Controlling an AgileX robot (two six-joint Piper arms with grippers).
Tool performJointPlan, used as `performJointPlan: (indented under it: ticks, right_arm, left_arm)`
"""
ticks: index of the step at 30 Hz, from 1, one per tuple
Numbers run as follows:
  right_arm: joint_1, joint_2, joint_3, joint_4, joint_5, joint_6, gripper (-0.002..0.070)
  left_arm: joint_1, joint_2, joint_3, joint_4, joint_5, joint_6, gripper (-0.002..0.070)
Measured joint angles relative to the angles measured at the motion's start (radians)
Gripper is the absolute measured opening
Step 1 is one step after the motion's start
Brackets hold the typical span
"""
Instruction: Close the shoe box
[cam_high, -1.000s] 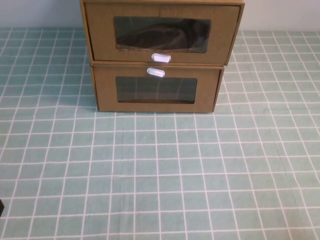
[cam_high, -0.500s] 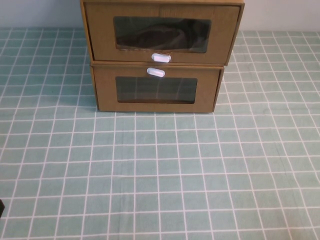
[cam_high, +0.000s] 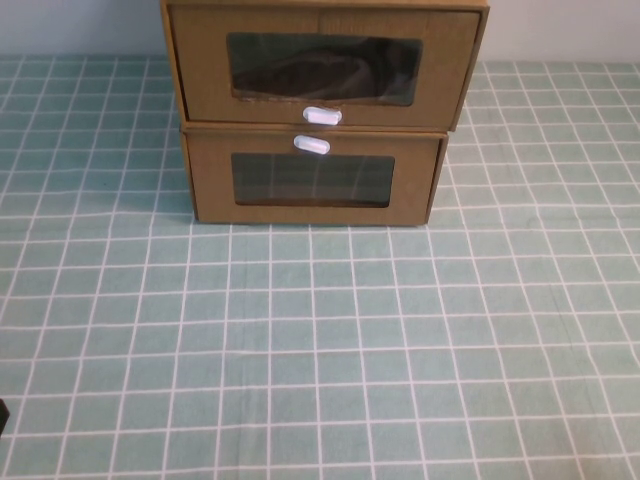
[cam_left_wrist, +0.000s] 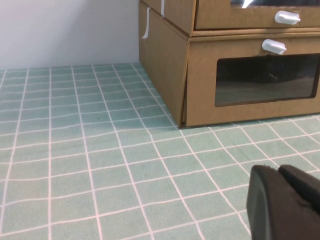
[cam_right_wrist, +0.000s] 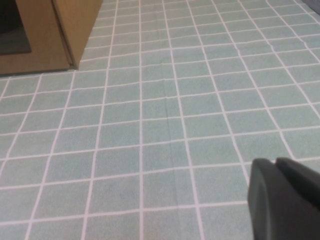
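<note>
The shoe box (cam_high: 320, 65) is the upper of two stacked brown cardboard boxes at the table's far middle. It has a clear window with a white pull tab (cam_high: 322, 115) just under it. Its drawer front stands out a little beyond the box below. It also shows in the left wrist view (cam_left_wrist: 235, 15). My left gripper (cam_left_wrist: 280, 172) is shut and empty, low over the cloth, well short of the boxes on their left side. My right gripper (cam_right_wrist: 276, 162) is shut and empty over the cloth, on the boxes' right side. Neither touches the shoe box.
The lower brown box (cam_high: 312, 180) has its white tab (cam_high: 311, 145) above its window and bears the shoe box. Its corner shows in the right wrist view (cam_right_wrist: 45, 35). A green checked cloth (cam_high: 320, 340) covers the table. A pale wall (cam_left_wrist: 65, 30) stands behind.
</note>
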Motion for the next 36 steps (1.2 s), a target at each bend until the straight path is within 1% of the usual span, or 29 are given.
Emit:
performJointPlan:
  ticks: [3,5,7,9,11,13,15,17,36]
  right_arm:
    - [0.0,0.0,0.0,0.002,0.0,0.0,-0.0011]
    - [0.0,0.0,0.0,0.002,0.0,0.0,-0.0011]
    - [0.0,0.0,0.0,0.004,0.0,0.0,-0.0011]
    - [0.0,0.0,0.0,0.004,0.0,0.0,-0.0011]
    - [0.0,0.0,0.0,0.004,0.0,0.0,-0.0011]
    - [0.0,0.0,0.0,0.004,0.0,-0.001,-0.0011]
    - [0.0,0.0,0.0,0.004,0.0,-0.001,-0.0011]
    - [0.0,0.0,0.0,0.004,0.0,-0.001,-0.0011]
    - [0.0,0.0,0.0,0.004,0.002,-0.001,-0.0011]
  left_arm:
    - [0.0,0.0,0.0,0.052,0.0,0.006,-0.0005]
    - [0.01,0.0,0.0,0.165,0.0,-0.048,-0.0005]
    - [0.038,-0.004,0.0,0.307,0.0,-0.176,-0.0005]
    - [0.076,-0.019,0.0,0.474,0.008,-0.357,-0.0005]
    - [0.109,-0.022,0.0,0.574,0.037,-0.48,-0.0005]
    - [0.125,-0.023,0.0,0.624,0.075,-0.541,-0.0005]
    - [0.13,-0.023,0.0,0.639,0.142,-0.568,-0.0005]
    - [0.13,-0.023,0.0,0.648,0.169,-0.573,-0.0005]
    - [0.13,-0.025,0.0,0.648,0.174,-0.58,-0.0005]
